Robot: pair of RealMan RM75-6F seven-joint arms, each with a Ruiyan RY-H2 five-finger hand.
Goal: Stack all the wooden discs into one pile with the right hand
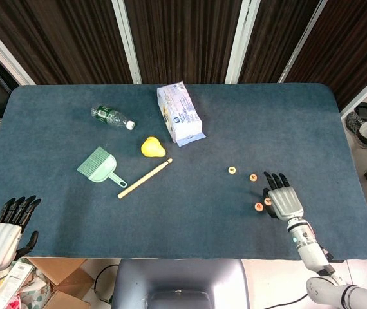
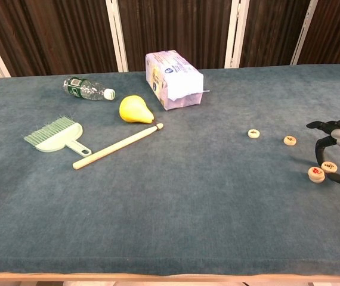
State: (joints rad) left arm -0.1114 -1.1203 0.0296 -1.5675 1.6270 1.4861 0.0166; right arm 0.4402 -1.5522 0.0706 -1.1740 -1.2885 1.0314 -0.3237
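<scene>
My left hand hangs off the near left corner of the table, fingers straight and slightly apart, holding nothing; the chest view does not show it. On the left half of the cloth I see a plastic bottle lying on its side, a green hand brush, a yellow pear, a wooden stick lying slantwise, and a white tissue pack toward the far edge. The wooden discs sit on the right half: one disc furthest left, a second disc just right of it, both well short of my right hand. A third disc lies just left of that hand, near the thumb. The fourth disc sits between thumb and curved fingers; from the chest view the fingers arch over it, palm down, low over the cloth. I cannot tell whether the fingers actually touch or pinch this disc. The third disc is stacked on another.
</scene>
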